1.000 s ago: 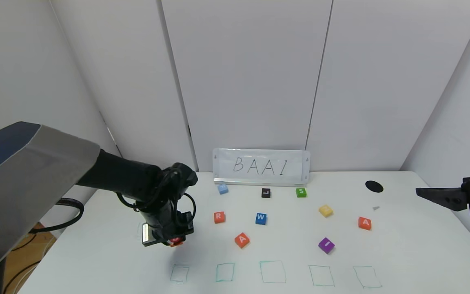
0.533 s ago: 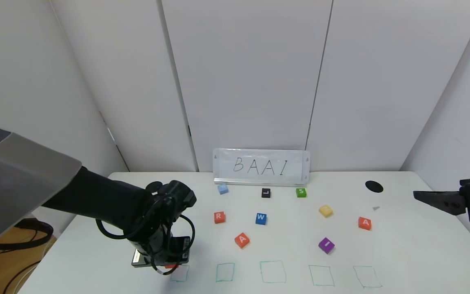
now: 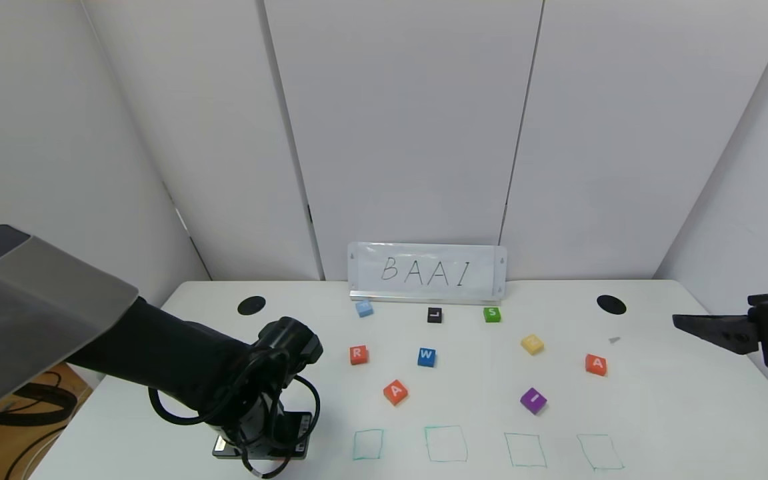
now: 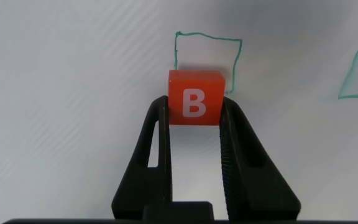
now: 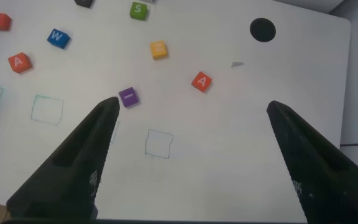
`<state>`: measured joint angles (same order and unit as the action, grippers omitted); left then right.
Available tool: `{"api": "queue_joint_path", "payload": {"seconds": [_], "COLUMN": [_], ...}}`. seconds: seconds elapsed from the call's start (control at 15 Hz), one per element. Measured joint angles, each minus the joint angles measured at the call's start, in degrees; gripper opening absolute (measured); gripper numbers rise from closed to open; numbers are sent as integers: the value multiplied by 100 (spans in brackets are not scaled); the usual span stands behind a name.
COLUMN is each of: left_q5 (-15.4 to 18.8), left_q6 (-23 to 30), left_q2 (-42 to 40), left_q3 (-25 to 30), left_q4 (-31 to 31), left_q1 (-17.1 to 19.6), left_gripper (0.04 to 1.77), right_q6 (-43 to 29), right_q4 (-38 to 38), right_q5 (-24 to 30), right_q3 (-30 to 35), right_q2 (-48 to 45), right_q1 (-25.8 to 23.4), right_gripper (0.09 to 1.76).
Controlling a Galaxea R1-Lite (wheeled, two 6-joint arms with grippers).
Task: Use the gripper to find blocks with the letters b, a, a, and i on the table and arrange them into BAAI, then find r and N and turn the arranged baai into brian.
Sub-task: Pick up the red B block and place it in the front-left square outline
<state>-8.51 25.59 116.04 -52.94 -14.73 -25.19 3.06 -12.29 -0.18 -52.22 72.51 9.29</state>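
My left gripper (image 3: 269, 452) is low over the table (image 3: 657, 413) near its front left edge. In the left wrist view it (image 4: 195, 107) is shut on the orange-red B block (image 4: 195, 98), held at the near side of a teal drawn square (image 4: 207, 62). Whether the block touches the table I cannot tell. One orange-red A (image 3: 395, 391) lies mid-table, the other A (image 3: 596, 364) at the right. The purple I (image 3: 533, 400) lies front right and the orange-red R (image 3: 358, 355) left of centre. My right gripper (image 3: 697, 325) is open and empty, raised at the right edge.
A blue W (image 3: 426, 357), black L (image 3: 435, 315), green S (image 3: 491, 313), a yellow block (image 3: 532, 344) and a light blue block (image 3: 364, 308) lie farther back. A BAAI sign (image 3: 427, 271) stands at the rear. Several teal squares (image 3: 445, 444) line the front edge.
My left arm has come toward the table's front edge and lowered with the B block, now covering the leftmost drawn square. The right arm has barely moved.
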Motion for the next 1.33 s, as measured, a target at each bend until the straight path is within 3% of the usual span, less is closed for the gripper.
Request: {"api": "queue_joint_path", "payload": {"seconds": [0.4, 1.33], "left_q5": [-2, 202], "left_q6": [5, 24], "left_q2": [143, 251], "left_q3": [110, 69], "left_q4": [466, 532], "left_q1": [-26, -9], "left_gripper": [51, 51], "right_q6": [0, 0], "right_q4": [-2, 0], "right_q5": [-2, 0], "right_q3": [2, 30], "right_q2": [0, 20], "right_q1": [2, 33], "right_gripper": [171, 171]}}
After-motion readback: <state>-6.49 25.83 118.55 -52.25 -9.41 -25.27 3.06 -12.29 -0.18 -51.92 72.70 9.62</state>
